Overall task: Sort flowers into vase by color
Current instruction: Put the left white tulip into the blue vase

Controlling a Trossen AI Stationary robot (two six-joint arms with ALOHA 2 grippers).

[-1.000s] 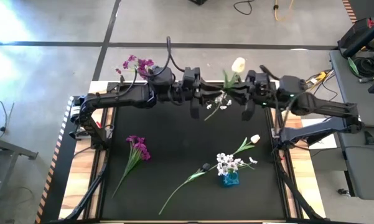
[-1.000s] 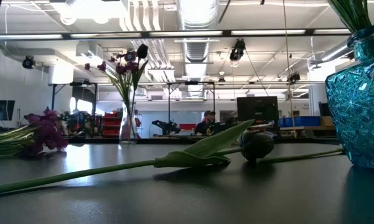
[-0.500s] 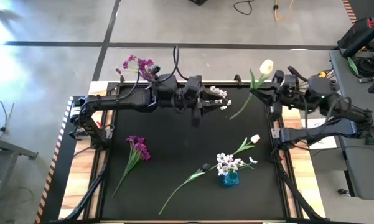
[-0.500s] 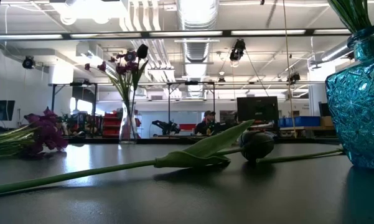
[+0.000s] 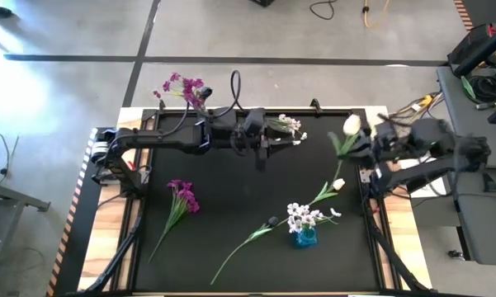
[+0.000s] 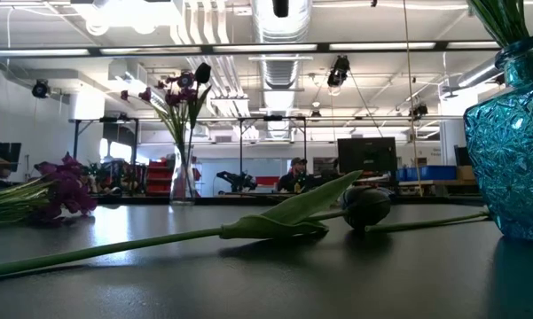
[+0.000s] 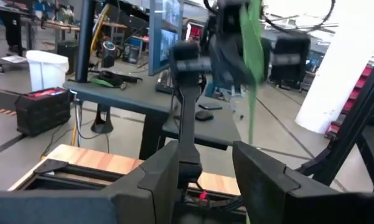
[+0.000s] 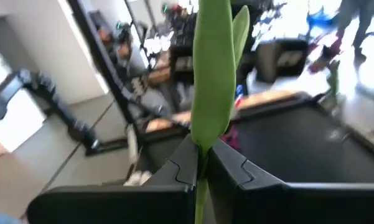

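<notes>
My right gripper (image 5: pixel 365 148) hangs over the table's right edge, shut on a cream-white tulip (image 5: pixel 351 124); its green leaf (image 8: pixel 215 68) rises past the fingers in the right wrist view. My left gripper (image 5: pixel 266 143) is over the far middle, with a gap between its fingers (image 7: pixel 155 177). A white blossom spray (image 5: pixel 285 124) sits at its fingertips. On the table lie a magenta spray (image 5: pixel 182 196), a dark-bud flower (image 5: pixel 271 221) and a second tulip (image 5: pixel 337 184). The blue vase (image 5: pixel 305 238) holds white blossoms (image 5: pixel 300 216). My right gripper pinches the tulip's green stem (image 8: pixel 201 186) between its two fingers, just below the leaf. The fingers come level from the table's right side, across the stem. The flower is lifted clear, its bud tilted toward the far edge. My left gripper: I cannot tell whether it touches the white spray.
A clear vase with purple flowers (image 5: pixel 183 86) stands at the far left corner, also the clear vase (image 6: pixel 183 173) in the low view. The blue vase (image 6: pixel 512 133) fills the low view's right, the dark bud (image 6: pixel 365 206) and its leaf before it. Bare black mat lies at the centre.
The two grippers were close together over the far middle. My right gripper has drawn off toward the table's right edge and then nearer, carrying the tulip. My left gripper has come down a little, and the white spray is still at its fingertips.
</notes>
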